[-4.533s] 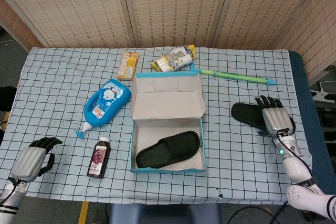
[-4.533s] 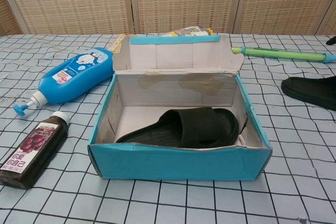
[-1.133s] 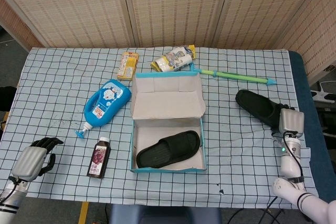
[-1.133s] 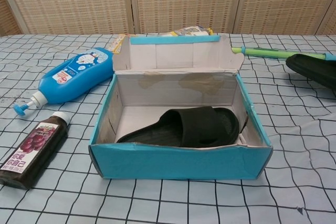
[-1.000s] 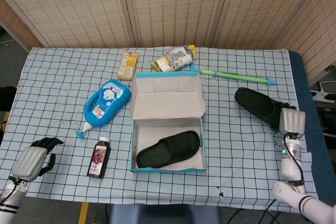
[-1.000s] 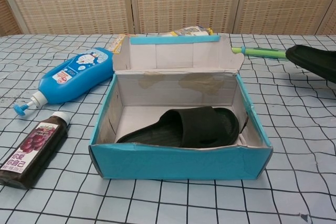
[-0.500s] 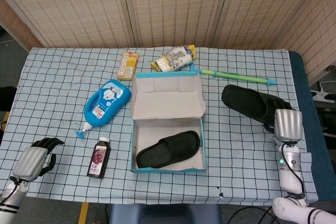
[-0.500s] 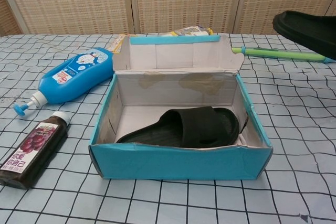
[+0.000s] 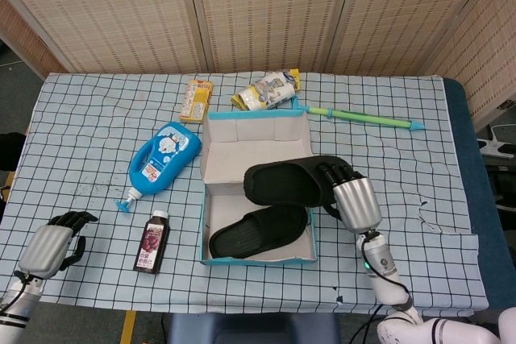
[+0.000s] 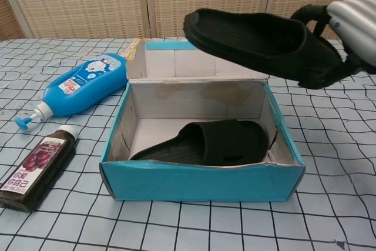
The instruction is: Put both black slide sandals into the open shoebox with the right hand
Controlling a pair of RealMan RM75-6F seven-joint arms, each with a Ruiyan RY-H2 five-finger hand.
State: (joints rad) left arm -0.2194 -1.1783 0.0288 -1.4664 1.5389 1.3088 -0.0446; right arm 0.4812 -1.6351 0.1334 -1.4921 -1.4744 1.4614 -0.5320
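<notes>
**Above the shoebox: second sandal held in the air**

Over the middle of the head view, the right hand grips the toe end of a black slide sandal, fingers curled over its edge. In the chest view that held sandal hangs clear of the cardboard, footbed side up and tilted, its heel toward the upper centre of the frame and the right hand at the upper right edge. The forearm runs from the lower right of the head view up to the hand.

Beneath it the open shoebox, teal outside and pale inside, holds the other sandal lying flat on the floor of the box. At the lower left corner the left hand rests with fingers curled in on nothing.

Left of the box lies a blue pump bottle printed with a Doraemon cartoon; its lettering is too small to read. Just below it lies a dark juice bottle with a grape picture. A yellow carton, a snack bag and a green stick with blue ends lie along the top of the checked tablecloth.

Half a second ago the held sandal was at the right side of the table, well apart from the box; it is now over the box. Everything else lies as it did.
</notes>
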